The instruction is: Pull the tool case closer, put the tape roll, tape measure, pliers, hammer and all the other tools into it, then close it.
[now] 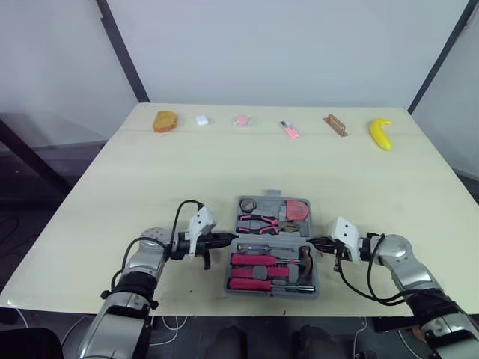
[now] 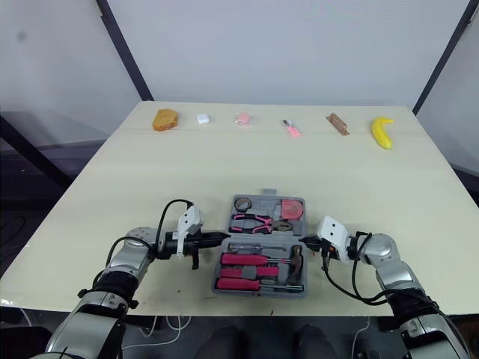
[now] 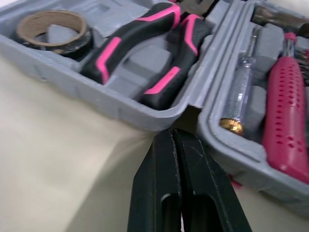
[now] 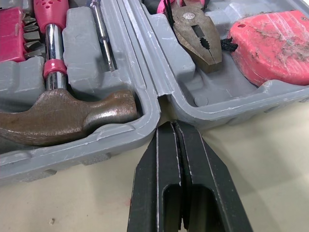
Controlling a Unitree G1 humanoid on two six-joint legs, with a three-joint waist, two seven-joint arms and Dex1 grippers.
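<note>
1. Two grippers flank the tool case [image 3: 72, 82], which lies open and flat on the near middle of the table [image 1: 150, 172], between the two arms.
2. Left gripper [image 1: 224, 239]: fingers pressed together, holding nothing. The tip points at the hinge gap on the left side of the case. Contact with the case cannot be confirmed.
3. Right gripper [image 1: 316, 241]: fingers pressed together, holding nothing. The tip points at the hinge gap on the right side, just beside the case wall.
4. Far half of the case: tape roll [image 1: 248, 204] at left, pliers [image 1: 258, 221] in the middle, tape measure [image 1: 297, 208] at right, each seated in its moulded recess.
5. Near half of the case: hammer [image 4: 63, 116] at right, with a red-handled screwdriver [image 1: 254, 260] lying in front of its handle.
6. Assessment: the tools appear packed, so closing is the step left. The mirrored tips at the hinge line probably serve to pull the case closer before one half is folded over.
7. Surroundings: a brown pastry [image 1: 165, 121], a white block [image 1: 202, 119], a pink lump [image 1: 241, 120], a small pink tool [image 1: 290, 129], a brown bar [image 1: 335, 125] and a banana [image 1: 381, 133] line the far edge, well apart from the case.
8. Obstruction: none lies beside the case. Any tool standing proud of its recess may stop the halves from meeting.
</note>
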